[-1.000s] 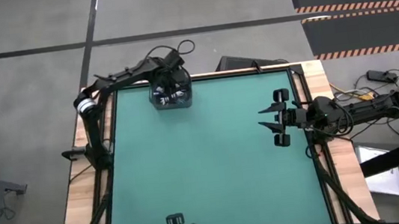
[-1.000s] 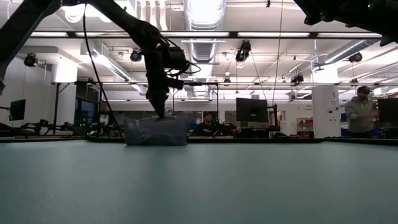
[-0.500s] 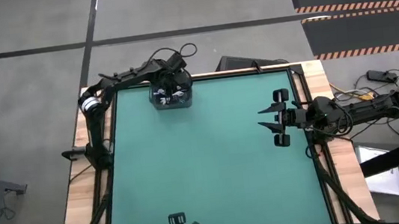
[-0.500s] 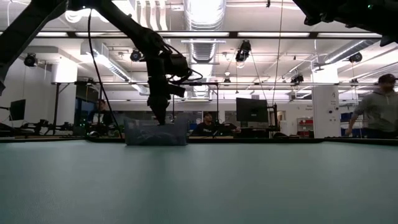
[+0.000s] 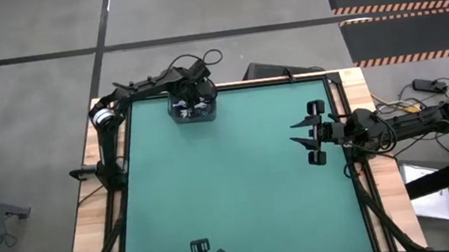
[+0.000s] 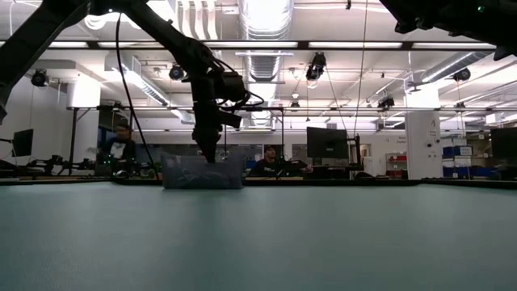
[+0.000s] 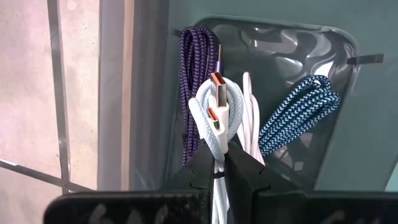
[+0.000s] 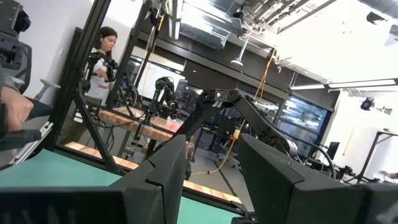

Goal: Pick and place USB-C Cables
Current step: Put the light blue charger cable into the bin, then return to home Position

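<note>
Green table mat (image 5: 240,192) spreads below you; a clear plastic bin (image 5: 193,109) sits at its far edge. Your left gripper (image 7: 221,163) pinches a pale-blue coiled cable (image 7: 214,115) above it. Open and release the cable into the bin. Your right gripper (image 5: 309,135) waits partly open.

Both arms (image 5: 140,89) are dark, slim and jointed, with black wires (image 5: 200,61) looping along them. The left one carries a pale band (image 5: 101,116) near its base. The fingers (image 8: 280,180) are matte black, angular wedges.
</note>
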`<state>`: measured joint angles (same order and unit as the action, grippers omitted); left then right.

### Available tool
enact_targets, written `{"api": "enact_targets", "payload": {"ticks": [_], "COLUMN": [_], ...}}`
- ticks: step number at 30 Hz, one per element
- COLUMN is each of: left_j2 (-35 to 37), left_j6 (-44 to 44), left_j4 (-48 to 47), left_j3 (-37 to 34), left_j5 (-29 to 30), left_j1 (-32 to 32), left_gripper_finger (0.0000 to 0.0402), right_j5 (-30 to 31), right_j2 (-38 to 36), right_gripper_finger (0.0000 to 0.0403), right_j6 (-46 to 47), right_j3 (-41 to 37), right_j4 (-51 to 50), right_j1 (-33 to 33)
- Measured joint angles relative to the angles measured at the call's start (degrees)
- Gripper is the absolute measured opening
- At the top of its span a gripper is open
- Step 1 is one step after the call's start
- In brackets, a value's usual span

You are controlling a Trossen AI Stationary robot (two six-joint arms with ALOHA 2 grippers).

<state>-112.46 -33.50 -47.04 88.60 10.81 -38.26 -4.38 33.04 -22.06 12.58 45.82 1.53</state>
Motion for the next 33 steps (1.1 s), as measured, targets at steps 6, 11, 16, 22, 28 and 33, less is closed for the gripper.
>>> {"api": "enact_targets", "payload": {"ticks": [6, 11, 16, 22, 28, 33], "left_j2": [0.0, 0.0, 0.0, 0.0, 0.1, 0.1], "left_j6": [0.0, 0.0, 0.0, 0.1, 0.1, 0.1], "left_j4": [0.1, 0.2, 0.4, 1.4, 2.3, 3.3], "left_j3": [0.0, 0.0, 0.0, -0.1, -0.1, -0.1], "left_j5": [0.0, 0.0, 0.0, 0.1, 0.1, 0.1], "left_j1": [0.0, 0.0, 0.0, 0.0, 0.0, 0.0], "left_gripper_finger": [0.0006, 0.0006, 0.0006, 0.0015, 0.0059, 0.0079], "right_j5": [0.0, 0.0, 0.0, 0.0, 0.0, 0.0], "right_j2": [0.0, 0.0, 0.0, 0.0, 0.0, 0.0], "right_gripper_finger": [0.0141, 0.0141, 0.0141, 0.0141, 0.0141, 0.0141], "right_j6": [0.0, 0.0, 0.0, 0.0, 0.0, 0.0], "right_j3": [0.0, 0.0, 0.0, 0.0, 0.0, 0.0], "right_j4": [0.0, 0.0, 0.0, 0.0, -0.1, -0.1], "right_j1": [0.0, 0.0, 0.0, 0.0, 0.0, 0.0]}}
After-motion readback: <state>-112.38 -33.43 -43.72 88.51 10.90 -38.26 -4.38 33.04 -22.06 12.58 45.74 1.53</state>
